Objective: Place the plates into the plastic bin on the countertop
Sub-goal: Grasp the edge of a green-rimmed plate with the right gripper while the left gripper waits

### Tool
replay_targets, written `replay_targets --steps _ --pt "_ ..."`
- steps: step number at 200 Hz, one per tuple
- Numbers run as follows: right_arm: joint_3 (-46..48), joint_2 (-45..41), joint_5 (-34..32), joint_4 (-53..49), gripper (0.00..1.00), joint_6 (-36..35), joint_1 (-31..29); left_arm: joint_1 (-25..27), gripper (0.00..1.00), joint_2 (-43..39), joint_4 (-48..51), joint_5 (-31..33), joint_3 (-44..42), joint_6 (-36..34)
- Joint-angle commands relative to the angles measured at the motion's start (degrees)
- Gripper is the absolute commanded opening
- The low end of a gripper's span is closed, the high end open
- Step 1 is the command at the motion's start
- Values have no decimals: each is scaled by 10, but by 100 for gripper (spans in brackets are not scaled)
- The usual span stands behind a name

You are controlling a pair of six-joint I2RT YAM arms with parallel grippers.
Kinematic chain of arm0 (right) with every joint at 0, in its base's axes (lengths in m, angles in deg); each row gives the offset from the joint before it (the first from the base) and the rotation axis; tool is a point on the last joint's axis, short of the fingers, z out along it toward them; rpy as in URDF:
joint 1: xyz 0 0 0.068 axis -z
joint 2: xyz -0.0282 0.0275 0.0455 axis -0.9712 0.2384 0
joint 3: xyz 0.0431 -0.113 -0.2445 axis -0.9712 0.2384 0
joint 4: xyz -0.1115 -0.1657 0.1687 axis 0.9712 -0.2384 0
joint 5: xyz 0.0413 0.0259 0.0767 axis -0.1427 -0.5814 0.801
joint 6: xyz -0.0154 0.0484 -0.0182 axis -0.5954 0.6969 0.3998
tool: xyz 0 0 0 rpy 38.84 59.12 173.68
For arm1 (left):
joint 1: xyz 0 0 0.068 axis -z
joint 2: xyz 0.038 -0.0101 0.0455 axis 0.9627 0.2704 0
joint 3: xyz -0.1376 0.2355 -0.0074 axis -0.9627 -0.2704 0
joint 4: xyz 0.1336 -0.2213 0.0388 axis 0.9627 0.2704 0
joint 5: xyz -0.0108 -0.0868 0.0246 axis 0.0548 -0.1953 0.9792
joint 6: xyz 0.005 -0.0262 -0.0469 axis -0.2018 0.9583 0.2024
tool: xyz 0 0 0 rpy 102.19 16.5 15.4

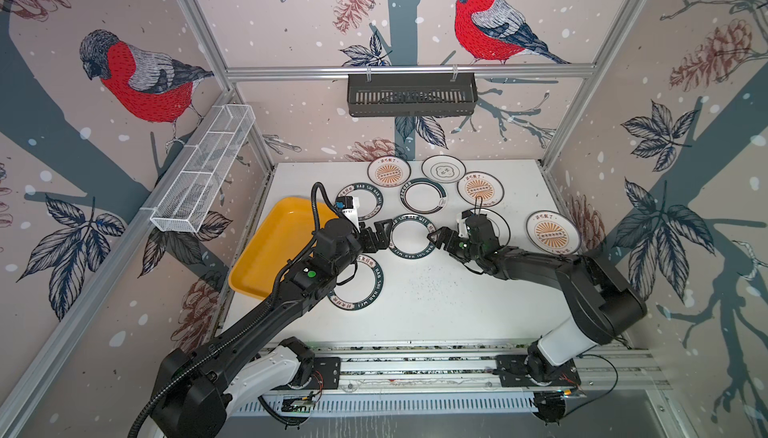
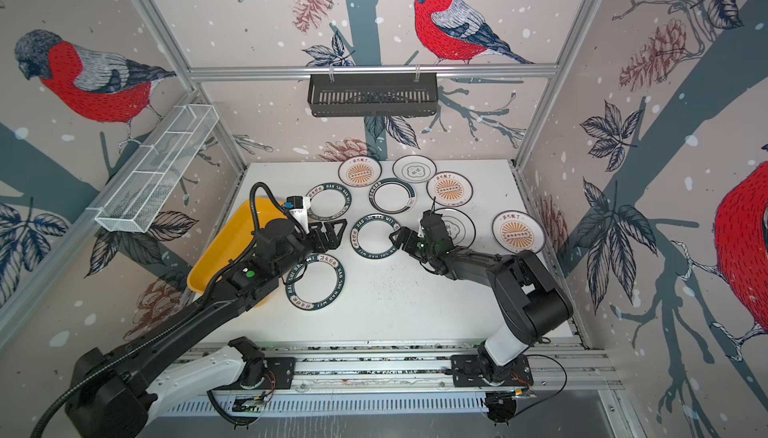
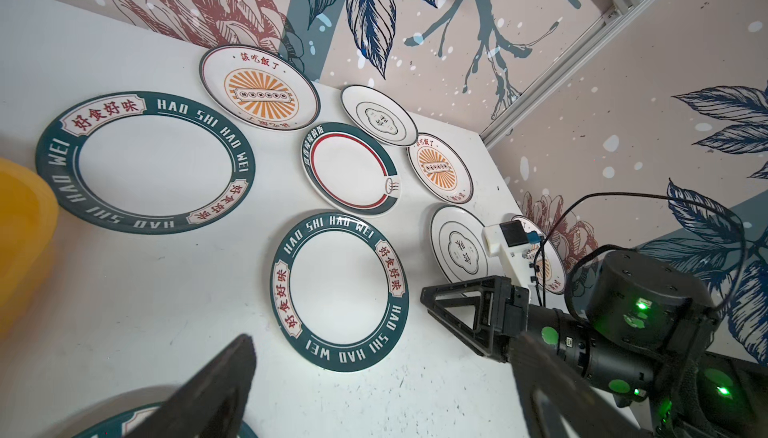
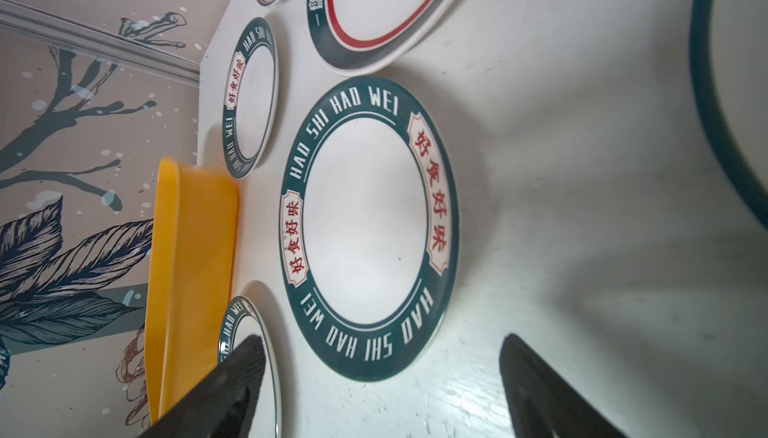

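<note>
- Centre of the white speckled surface: a round white plate with dark green rim lies flat. The rim reads "HAO SHI HAO WEI" twice in white, with red 好食好味 on two cream panels. This is clearest in the right wrist view
- Two more plates carry the same lettering: the far green-rimmed plate, partly behind the left arm, and the near green-rimmed plate, partly under it
- The orange sunburst plate at the back has red 該吃飯了 above the burst, and two others match it. The lower line is too small to read
- The plate with green band and red ring has white characters that are not legible
- left gripper: jaws spread wide and holding nothing, held high above the surface
- right gripper: jaws apart with nothing between them, tips at the central plate's right edge. Whether they touch it cannot be told
- The shallow yellow-orange plastic bin sits at the left edge of the surface. All nine plates lie on the surface outside it
</note>
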Motion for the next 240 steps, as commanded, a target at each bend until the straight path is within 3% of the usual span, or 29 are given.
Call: replay_targets --steps 1,82,187,240 --pt "-9 23 21 25 83 12 -1 -4 96 -7 -2 2 0 -3" --pt "-18 73 41 55 64 29 -1 -9 96 10 -1 -19 12 -7" --pt "-14 95 28 70 14 59 6 -13 96 22 -1 -27 16 -4" --pt "-7 83 30 77 4 68 9 -19 96 26 4 -32 17 -5"
